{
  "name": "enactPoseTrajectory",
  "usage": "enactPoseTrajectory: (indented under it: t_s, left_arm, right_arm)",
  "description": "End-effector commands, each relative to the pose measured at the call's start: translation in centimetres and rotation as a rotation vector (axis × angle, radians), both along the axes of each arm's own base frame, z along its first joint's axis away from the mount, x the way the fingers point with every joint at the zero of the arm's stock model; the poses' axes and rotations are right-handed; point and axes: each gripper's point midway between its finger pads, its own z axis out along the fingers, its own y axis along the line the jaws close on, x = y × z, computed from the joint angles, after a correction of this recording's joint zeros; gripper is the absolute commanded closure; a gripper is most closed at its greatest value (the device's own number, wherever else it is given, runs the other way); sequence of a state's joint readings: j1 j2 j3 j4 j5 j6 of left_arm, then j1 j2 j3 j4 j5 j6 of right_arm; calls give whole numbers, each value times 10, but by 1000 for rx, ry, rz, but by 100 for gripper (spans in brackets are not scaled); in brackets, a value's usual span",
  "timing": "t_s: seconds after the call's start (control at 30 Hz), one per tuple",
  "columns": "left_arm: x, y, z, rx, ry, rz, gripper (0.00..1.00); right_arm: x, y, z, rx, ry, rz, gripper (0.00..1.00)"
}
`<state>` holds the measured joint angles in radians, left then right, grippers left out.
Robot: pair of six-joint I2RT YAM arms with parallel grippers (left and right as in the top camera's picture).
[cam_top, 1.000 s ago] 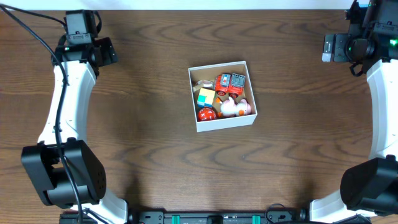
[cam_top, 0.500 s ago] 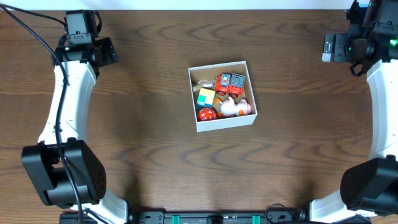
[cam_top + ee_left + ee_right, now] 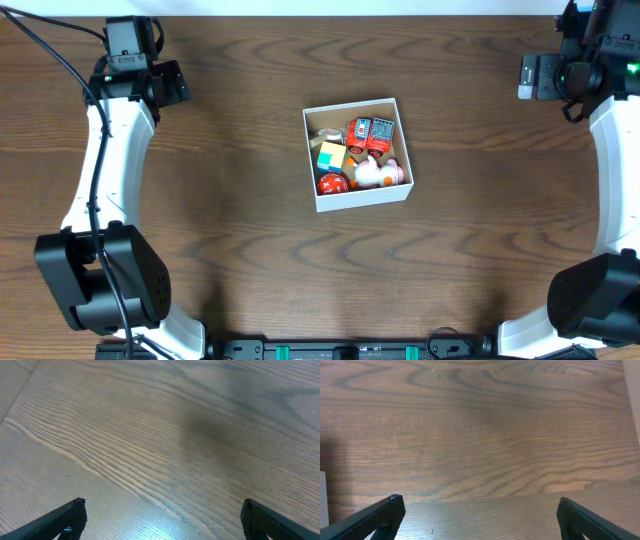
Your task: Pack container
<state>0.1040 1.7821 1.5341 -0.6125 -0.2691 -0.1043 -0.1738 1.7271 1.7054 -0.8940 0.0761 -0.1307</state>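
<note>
1. Overhead: the square, white-walled cardboard container (image 3: 360,198) sat between the left gripper (image 3: 170,82) and right gripper (image 3: 530,76), well apart from both, with small coloured toys (image 3: 358,150) inside.
2. Left wrist: fingers (image 3: 65,520) spread wide, empty; bare brown wooden table (image 3: 165,435) ahead.
3. Right wrist: fingers (image 3: 380,517) likewise wide, empty.
4. Judgement: packing looked finished; the next move called for nothing beyond checking.

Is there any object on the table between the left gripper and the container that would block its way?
Nothing visible does. Only bare wooden table lies between the left gripper and the container, which already holds several small toys.
</note>
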Motion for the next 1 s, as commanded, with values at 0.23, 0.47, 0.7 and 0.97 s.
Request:
enactPoseTrajectory:
  t_s: [0.23,0.47,0.7,0.97]
  left_arm:
    - [1,3,12,13,-25,9,2]
    - [1,3,12,13,-25,9,2]
    - [1,3,12,13,-25,9,2]
    - [1,3,12,13,-25,9,2]
  right_arm:
    - [0,-5,3,8,-11,-25,1]
    - [-3,-6,4,0,-2,-29,1]
    - [-29,6,44,23,-71,-12,1]
    - [-87,31,156,25,-380,57,1]
